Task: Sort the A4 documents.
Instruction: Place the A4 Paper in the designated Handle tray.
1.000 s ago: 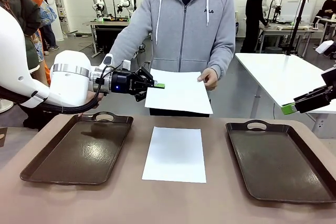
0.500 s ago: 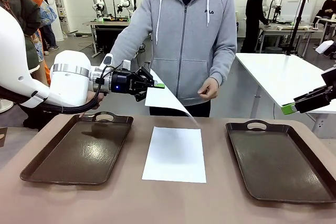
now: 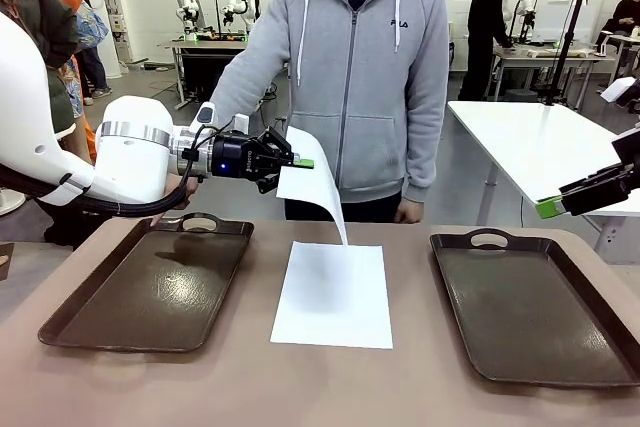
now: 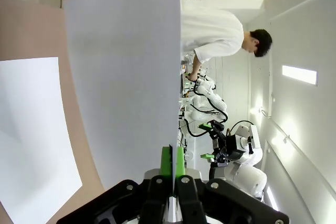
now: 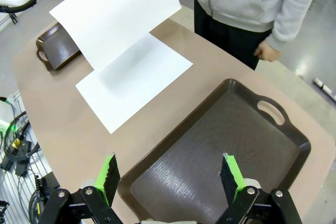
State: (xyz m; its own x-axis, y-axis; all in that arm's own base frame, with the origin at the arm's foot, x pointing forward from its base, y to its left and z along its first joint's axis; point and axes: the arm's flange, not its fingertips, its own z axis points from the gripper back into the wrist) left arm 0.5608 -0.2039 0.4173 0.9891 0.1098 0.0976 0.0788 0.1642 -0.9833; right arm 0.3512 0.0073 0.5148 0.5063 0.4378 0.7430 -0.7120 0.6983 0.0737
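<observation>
Left gripper [image 3: 300, 162] is clamped on the left edge of 1 A4 sheet [image 3: 312, 192], holding it up in the air above the far side of the table [image 3: 240, 387]. The paper droops from the pinch, its free end curling down toward the second sheet [image 3: 335, 292], which lies flat between the 2 trays. I can't tell whether the hanging edge touches it. The person's hand [image 5: 268, 51] is down at their side, off the paper.

Progress, as I judge it: early. The left tray [image 3: 150, 287] and the right tray [image 3: 530, 297] are both bare, so nothing is sorted yet. 1 sheet is in hand and needs a tray, and 1 waits on the table.

Right gripper [image 3: 550, 207] hangs off to the side with its jaws wide apart and nothing between them.

The front view gives me the layout of tray, paper, tray. The left wrist view adds what that can't resolve: the green pads [image 4: 167, 161] are pressed together on the sheet's edge, a thin bite. The right wrist view looks down from over the right tray and shows the held sheet arching above the flat one, clear of the tray floor below me.
</observation>
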